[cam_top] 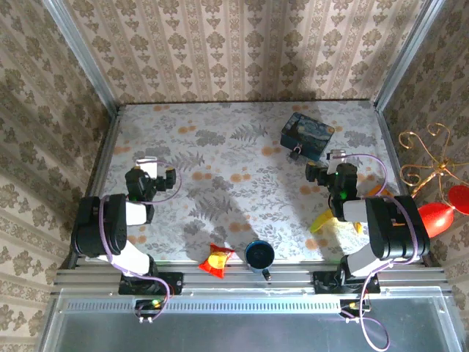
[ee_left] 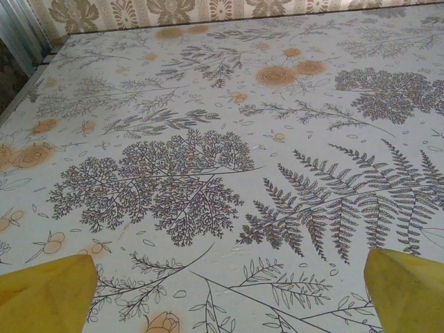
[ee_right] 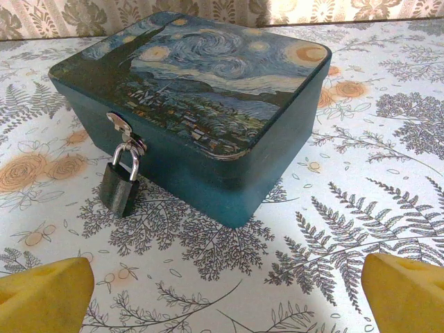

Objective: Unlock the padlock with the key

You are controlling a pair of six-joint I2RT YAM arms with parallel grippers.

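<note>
The padlock [ee_right: 119,186] is small and dark with a silvery shackle. It hangs from the hasp on the front of a blue starry-night tin [ee_right: 208,104] and its body rests on the table. From above, the padlock [cam_top: 295,152] sits at the tin's [cam_top: 306,134] near side. My right gripper [ee_right: 225,277] is open a short way in front of the tin, its yellow fingers [ee_right: 41,295] wide apart and empty. My left gripper [ee_left: 225,277] is open over bare patterned table at the left [cam_top: 150,167]. I cannot make out the key.
A red and yellow packet [cam_top: 216,259] and a blue cup [cam_top: 259,255] lie near the front edge between the arm bases. A yellow object [cam_top: 320,220] lies under the right arm. Patterned walls enclose the table on three sides.
</note>
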